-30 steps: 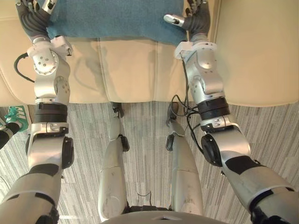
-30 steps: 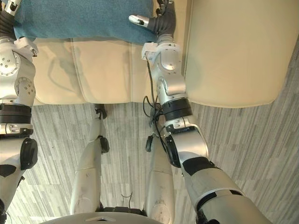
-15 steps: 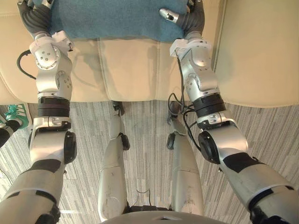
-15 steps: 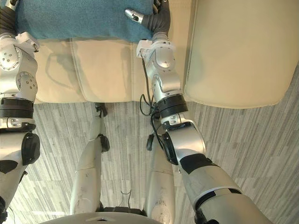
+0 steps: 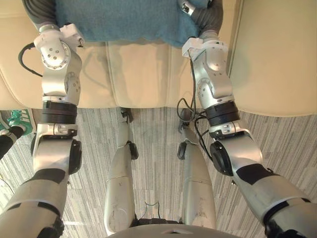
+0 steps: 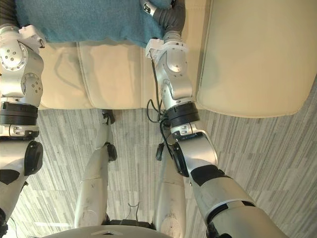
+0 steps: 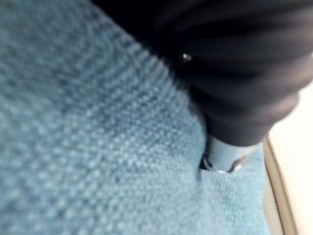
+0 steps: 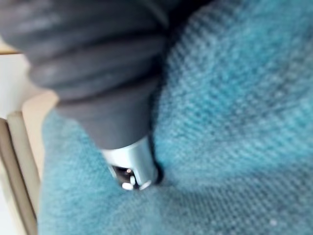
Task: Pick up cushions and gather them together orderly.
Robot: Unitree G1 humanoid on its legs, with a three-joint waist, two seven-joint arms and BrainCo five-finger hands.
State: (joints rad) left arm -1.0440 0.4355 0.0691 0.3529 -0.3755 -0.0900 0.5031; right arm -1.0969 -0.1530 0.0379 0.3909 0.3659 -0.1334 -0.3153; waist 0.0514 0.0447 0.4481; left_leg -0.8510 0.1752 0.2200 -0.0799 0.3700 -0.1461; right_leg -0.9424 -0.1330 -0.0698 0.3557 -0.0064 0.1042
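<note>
A teal knitted cushion [image 5: 129, 20] lies on the beige sofa seat [image 5: 138, 74] straight ahead. My left hand [image 5: 42, 9] is at the cushion's left end and my right hand [image 5: 208, 15] at its right end. In the right wrist view a silver finger [image 8: 132, 166] of the right hand [image 8: 98, 73] digs into the teal cloth [image 8: 234, 122], and the thumb [image 5: 187, 7] lies over the cushion's top. In the left wrist view a finger [image 7: 222, 156] of the left hand [image 7: 234, 73] sinks into a fold of the cushion [image 7: 88, 147]. The other fingers are hidden.
A large beige sofa block [image 5: 277, 54] stands to the right, split from the seat by a narrow gap. Grey striped carpet [image 5: 153, 134] runs along the sofa's front edge. A green and white shoe [image 5: 17, 120] lies on the floor at the left edge.
Both hands have moved further onto the cushion's ends and their fingers have curled into the cloth. The right thumb has come down onto the cushion's top.
</note>
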